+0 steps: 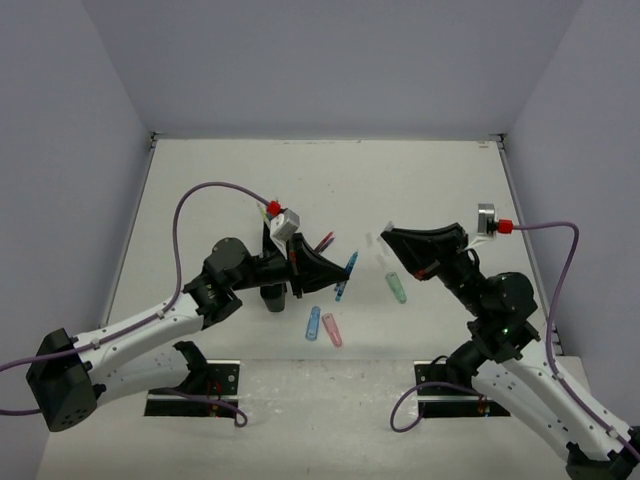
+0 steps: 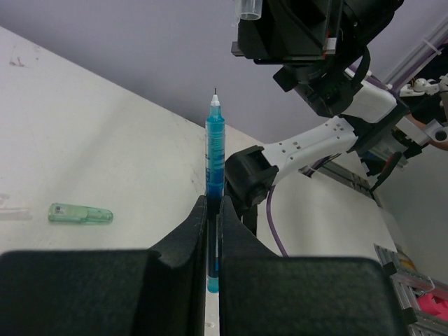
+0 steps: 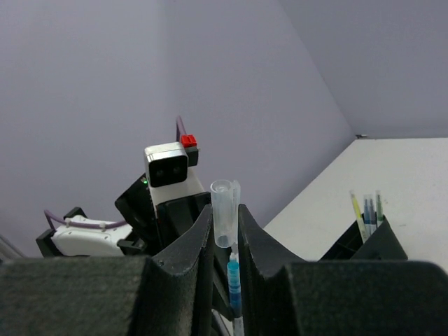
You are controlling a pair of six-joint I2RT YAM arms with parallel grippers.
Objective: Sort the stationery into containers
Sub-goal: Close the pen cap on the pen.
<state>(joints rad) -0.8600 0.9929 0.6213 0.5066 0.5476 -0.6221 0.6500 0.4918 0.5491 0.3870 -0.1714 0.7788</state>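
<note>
My left gripper (image 2: 213, 208) is shut on an uncapped blue pen (image 2: 215, 150), whose tip points up at the right gripper (image 2: 280, 35). From above, that pen (image 1: 349, 270) slants out of the left gripper (image 1: 330, 272). My right gripper (image 3: 224, 217) is shut on a clear pen cap (image 3: 224, 204); the blue pen's tip (image 3: 233, 274) is still clear of the cap's mouth. The black organiser (image 3: 381, 241) holds yellow-green and blue pens (image 3: 367, 210); in the top view it (image 1: 273, 297) is mostly hidden under the left wrist.
A chunky green piece (image 1: 397, 288) lies on the table below the right gripper (image 1: 385, 233); the left wrist view also shows the green piece (image 2: 80, 213). A blue piece (image 1: 313, 323) and a pink piece (image 1: 331, 329) lie side by side nearer the arm bases. Red pens (image 1: 325, 241) stick out behind the left gripper.
</note>
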